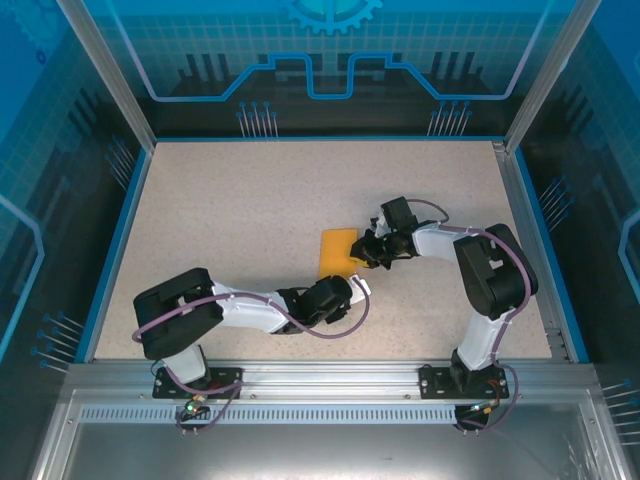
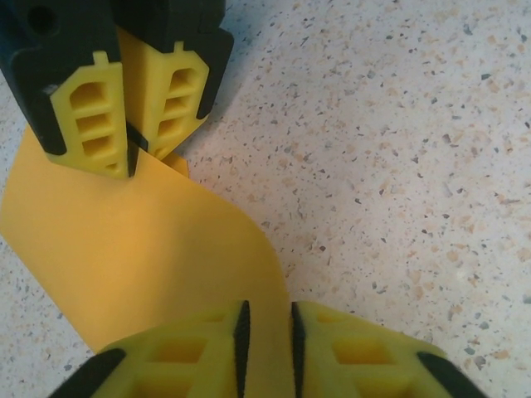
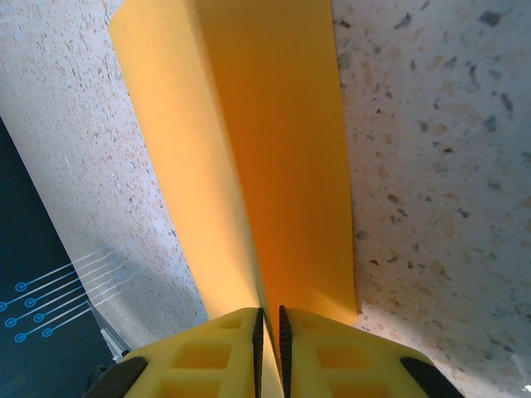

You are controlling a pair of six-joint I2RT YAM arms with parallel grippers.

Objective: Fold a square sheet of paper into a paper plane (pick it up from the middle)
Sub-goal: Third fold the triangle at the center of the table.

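The square sheet of paper (image 1: 335,250) is orange-yellow and lies near the table's middle, folded into a narrower strip with a long crease (image 3: 274,149). My right gripper (image 1: 362,255) is slightly open around its right edge; the thin folded edge runs between the pads (image 3: 270,313). My left gripper (image 1: 355,287) is at the sheet's near right corner. In the left wrist view the paper (image 2: 149,249) curls up and fills the narrow gap of my left gripper (image 2: 267,319), which is closing on it. The right gripper (image 2: 133,153) is slightly open around the far end there.
A speckled beige tabletop (image 1: 220,220) surrounds the paper on all sides. A blue rim (image 1: 115,240) and aluminium posts border the table. Both arms reach inward from the near edge, their wrists close together beside the sheet.
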